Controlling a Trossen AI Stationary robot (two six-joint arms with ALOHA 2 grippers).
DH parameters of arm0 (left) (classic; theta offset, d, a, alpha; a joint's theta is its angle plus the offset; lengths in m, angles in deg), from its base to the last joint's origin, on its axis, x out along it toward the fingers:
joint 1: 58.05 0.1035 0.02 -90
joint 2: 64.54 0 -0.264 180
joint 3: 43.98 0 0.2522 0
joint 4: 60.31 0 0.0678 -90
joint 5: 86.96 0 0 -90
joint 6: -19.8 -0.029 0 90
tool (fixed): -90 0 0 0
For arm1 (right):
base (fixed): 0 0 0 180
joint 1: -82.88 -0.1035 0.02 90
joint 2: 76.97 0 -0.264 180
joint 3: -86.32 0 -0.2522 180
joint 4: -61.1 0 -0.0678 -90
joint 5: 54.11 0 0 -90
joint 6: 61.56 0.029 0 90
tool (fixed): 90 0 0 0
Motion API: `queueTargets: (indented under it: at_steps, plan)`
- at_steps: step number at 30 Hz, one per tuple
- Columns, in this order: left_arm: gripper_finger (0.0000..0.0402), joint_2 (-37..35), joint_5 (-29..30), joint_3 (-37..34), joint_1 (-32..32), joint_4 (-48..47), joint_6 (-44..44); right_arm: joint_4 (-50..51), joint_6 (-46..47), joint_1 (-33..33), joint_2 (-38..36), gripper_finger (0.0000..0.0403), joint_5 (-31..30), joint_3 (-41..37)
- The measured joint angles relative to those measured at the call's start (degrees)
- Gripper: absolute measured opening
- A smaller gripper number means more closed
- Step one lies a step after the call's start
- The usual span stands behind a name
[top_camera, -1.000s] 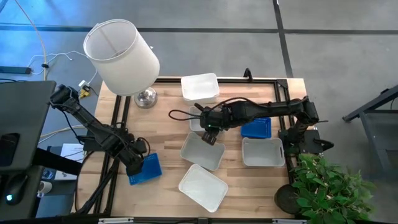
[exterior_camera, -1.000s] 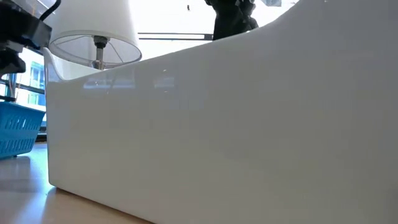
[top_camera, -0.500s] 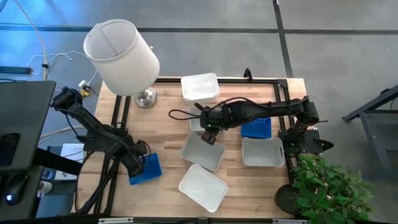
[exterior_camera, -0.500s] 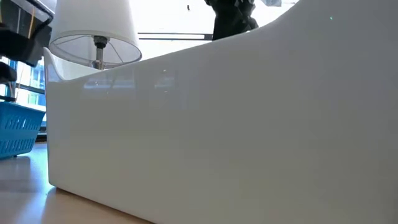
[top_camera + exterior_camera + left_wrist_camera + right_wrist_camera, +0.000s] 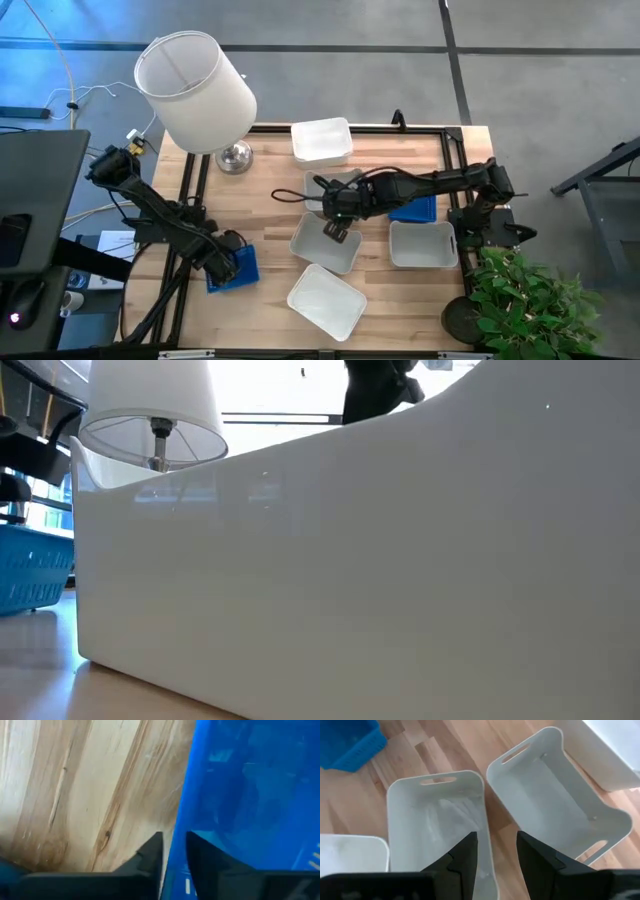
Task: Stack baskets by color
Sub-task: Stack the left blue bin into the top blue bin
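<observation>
A blue basket (image 5: 240,268) sits near the table's near left corner, with my left gripper (image 5: 222,264) pointing down, shut on its left wall. It also shows at the left of the low view as the blue basket (image 5: 30,570). My right gripper (image 5: 335,228) hovers open over a white basket (image 5: 325,245) at the table's middle, holding nothing. Around it lie other white baskets, one at the far side (image 5: 322,140), one on the right (image 5: 422,243) and one near the front (image 5: 325,300). A second blue basket (image 5: 412,208) lies under the right arm. My left gripper pinches the blue basket's side wall (image 5: 176,827) between its two fingers, one finger (image 5: 150,855) outside over the wood and one finger (image 5: 200,857) inside the basket. The fingers come from above, pointing down. Whether the basket's bottom is on the table, I cannot tell.
A lamp with a large white shade (image 5: 195,90) stands at the far left corner. A potted plant (image 5: 525,300) sits past the near right corner. In the low view the white basket's wall (image 5: 350,560) fills most of the picture.
My left gripper has sunk onto the blue basket's left wall. My right gripper has drifted a little toward the table's near edge over the middle white basket. The white baskets have stayed in place.
</observation>
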Motion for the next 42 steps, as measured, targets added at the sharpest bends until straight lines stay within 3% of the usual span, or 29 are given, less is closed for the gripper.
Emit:
queueTargets:
  at_steps: [4, 13, 19, 26, 35, 42]
  plan:
    - [0.0008, -0.04, 3.43, 0.93, 0.0, 0.18, 0.05, 0.02, 0.53, -1.42, 0.0, 0.0124, -0.08, 0.0]
    - [0.0002, -0.04, 9.67, 8.02, 0.02, -2.8, -0.43, 0.0, -0.51, -4.47, 0.0, 0.0124, -3.36, 0.0]
    - [0.0, -0.04, 14.0, 14.3, 0.02, -12.93, -0.44, -1.14, -3.53, -5.62, 0.0, 0.0124, -8.31, 0.0]
    - [0.0, -0.04, 22.59, 19.59, 1.3, -24.62, -1.13, -5.64, -8.8, -5.42, 0.0, 0.0124, -8.87, 0.0]
    - [0.0, -0.04, 37.37, 21.25, 6.83, -26.99, -10.0, -11.88, -14.73, -3.28, 0.0, 0.0124, -6.17, -0.02]
    - [0.0, -0.04, 44.85, 21.25, 12.29, -26.92, -19.06, -14.77, -14.62, -1.97, 0.0, 0.0124, -13.51, -0.02]
